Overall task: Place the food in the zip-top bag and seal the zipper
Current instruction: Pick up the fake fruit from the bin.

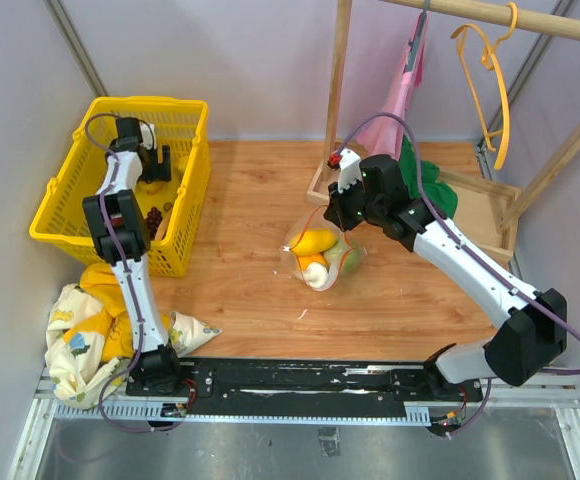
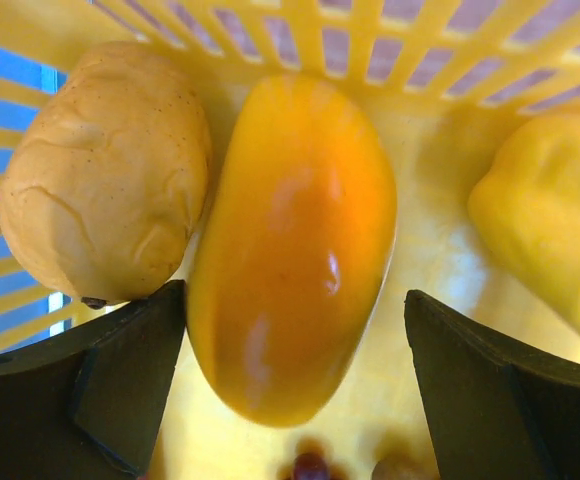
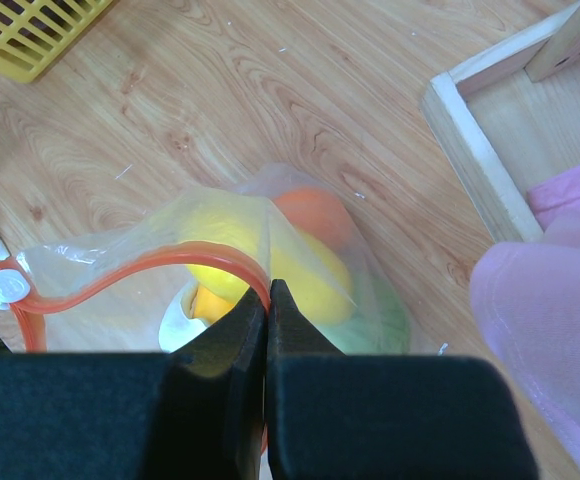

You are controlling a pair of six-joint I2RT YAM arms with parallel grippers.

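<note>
Operator: Which items did you record on the left side?

Unit: I recorded a yellow mesh basket [image 1: 184,205] on the wooden table [image 1: 260,190]. A printed cloth [image 1: 80,335] lay heaped just beside its near wall.

Operator: And on the right side?

Unit: I recorded a wooden rail [image 1: 530,20] carrying an orange hanger [image 1: 497,90] and a pink garment [image 1: 407,90]. A green cloth [image 1: 435,190] lay on the wooden base frame [image 1: 490,215] below.

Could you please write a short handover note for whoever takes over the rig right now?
Left gripper: open, inside the yellow basket, jaws either side of an orange-yellow toy fruit, not closed on it.
Right gripper: shut on the zipper of the zip-top bag, mid-table.
Done: yellow, orange and green food in the bag.
Left: bag the remaining basket food, then seal the zipper.
</note>
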